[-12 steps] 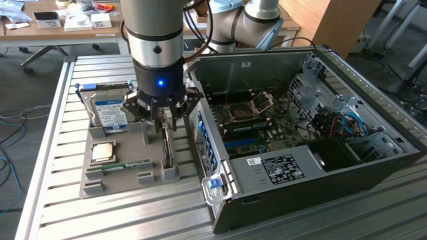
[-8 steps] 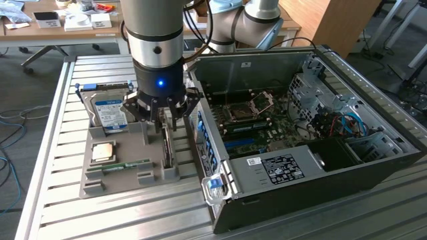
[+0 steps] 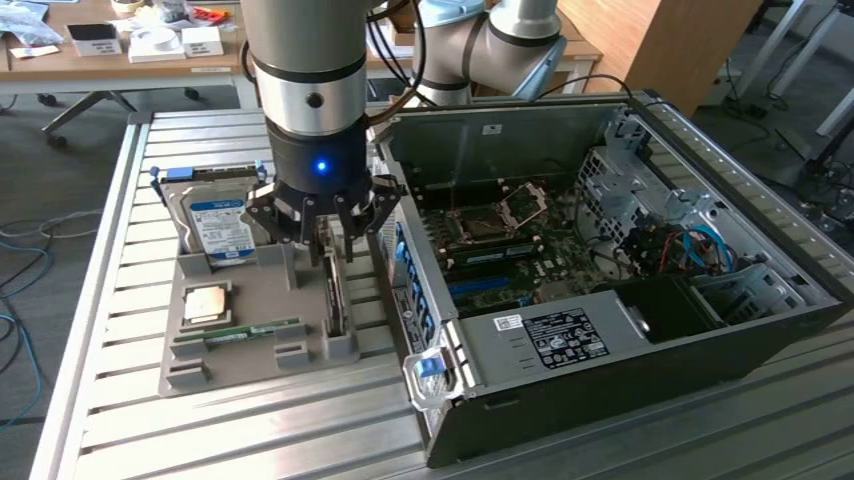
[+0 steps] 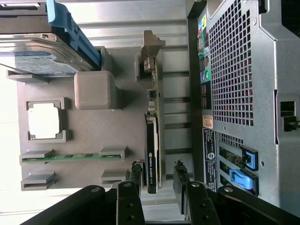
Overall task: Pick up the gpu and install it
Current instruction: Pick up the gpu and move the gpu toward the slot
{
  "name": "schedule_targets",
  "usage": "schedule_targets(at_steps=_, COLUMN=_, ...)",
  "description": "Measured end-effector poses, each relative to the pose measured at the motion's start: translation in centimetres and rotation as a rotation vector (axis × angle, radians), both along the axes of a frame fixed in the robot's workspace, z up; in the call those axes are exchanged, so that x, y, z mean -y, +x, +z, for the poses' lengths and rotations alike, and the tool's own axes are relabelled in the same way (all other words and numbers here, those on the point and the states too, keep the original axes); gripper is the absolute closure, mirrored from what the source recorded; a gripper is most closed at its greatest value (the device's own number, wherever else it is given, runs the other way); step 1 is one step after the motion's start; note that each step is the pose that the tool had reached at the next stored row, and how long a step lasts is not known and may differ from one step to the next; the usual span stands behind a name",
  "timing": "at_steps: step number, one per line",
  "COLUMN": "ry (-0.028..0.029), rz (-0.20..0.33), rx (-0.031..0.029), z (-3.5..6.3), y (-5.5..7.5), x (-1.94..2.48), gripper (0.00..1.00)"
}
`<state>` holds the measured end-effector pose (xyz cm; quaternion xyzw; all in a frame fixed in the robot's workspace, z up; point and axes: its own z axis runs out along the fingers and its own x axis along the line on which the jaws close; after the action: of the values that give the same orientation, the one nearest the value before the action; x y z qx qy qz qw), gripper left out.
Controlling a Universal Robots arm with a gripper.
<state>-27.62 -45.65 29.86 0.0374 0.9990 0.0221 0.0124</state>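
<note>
Exterior view: the pick-up step is in hand. The gpu [image 3: 334, 300] stands on edge in a slot of the grey holder [image 3: 287, 290], left of centre in the frame, on the slatted bench [image 3: 200, 430]. The hard drive [image 3: 220, 228] is toward the exterior view's left and the open computer case [image 3: 747, 300] is on the exterior view's right. The tool [image 3: 334, 250] hangs directly above the card, pointing down.

In the wrist view the tool [image 4: 158, 176] is spread partway, straddling the gpu [image 4: 152, 140] at the end away from its silvery bracket [image 4: 152, 47]. One finger [image 4: 136, 176] sits just beside the board and the other stands a little apart. Neither seems to press on it, so nothing is held.

By my judgement, the card is not yet lifted and the install is not begun. The grip calls for the fingers to meet the card's flat faces squarely, and for a straight pull so it does not bind in the slot.
</note>
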Motion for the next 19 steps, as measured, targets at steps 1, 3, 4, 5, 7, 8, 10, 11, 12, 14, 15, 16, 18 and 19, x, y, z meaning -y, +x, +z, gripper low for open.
schedule_targets(at_steps=1, ry=0.0000, rz=0.000, rx=0.0000, z=0.00, y=0.00, x=0.00, gripper=0.58)
schedule_targets(at_steps=3, ry=0.0000, rz=0.000, rx=0.0000, z=0.00, y=0.00, x=0.00, gripper=0.58)
schedule_targets(at_steps=4, ry=0.0000, rz=0.000, rx=0.0000, z=0.00, y=0.00, x=0.00, gripper=0.58)
schedule_targets(at_steps=5, ry=0.0000, rz=0.000, rx=0.0000, z=-0.02, y=0.00, x=0.00, gripper=0.58)
schedule_targets(at_steps=7, ry=0.0002, rz=0.000, rx=0.0002, z=-0.17, y=0.00, x=0.00, gripper=0.58)
schedule_targets(at_steps=8, ry=0.0000, rz=0.000, rx=-0.0001, z=-0.26, y=0.00, x=0.00, gripper=0.58)
schedule_targets(at_steps=10, ry=0.0001, rz=0.000, rx=0.0001, z=-0.65, y=0.00, x=0.00, gripper=0.58)
schedule_targets(at_steps=11, ry=-0.0001, rz=0.000, rx=0.0000, z=-0.64, y=0.00, x=0.00, gripper=0.58)
schedule_targets(at_steps=12, ry=-0.0001, rz=0.000, rx=-0.0001, z=-0.64, y=0.00, x=0.00, gripper=0.58)
schedule_targets(at_steps=14, ry=-0.0001, rz=0.000, rx=0.0000, z=-0.64, y=0.00, x=0.00, gripper=0.58)
schedule_targets(at_steps=15, ry=-0.0001, rz=0.000, rx=-0.0001, z=-0.64, y=0.00, x=0.00, gripper=0.58)
schedule_targets(at_steps=16, ry=0.0000, rz=0.000, rx=0.0000, z=-0.64, y=0.00, x=0.00, gripper=0.58)
schedule_targets(at_steps=18, ry=0.0002, rz=0.000, rx=0.0003, z=-0.75, y=0.00, x=0.00, gripper=0.58)
schedule_targets(at_steps=19, ry=0.0002, rz=0.000, rx=0.0002, z=-0.82, y=0.00, x=0.00, gripper=0.58)
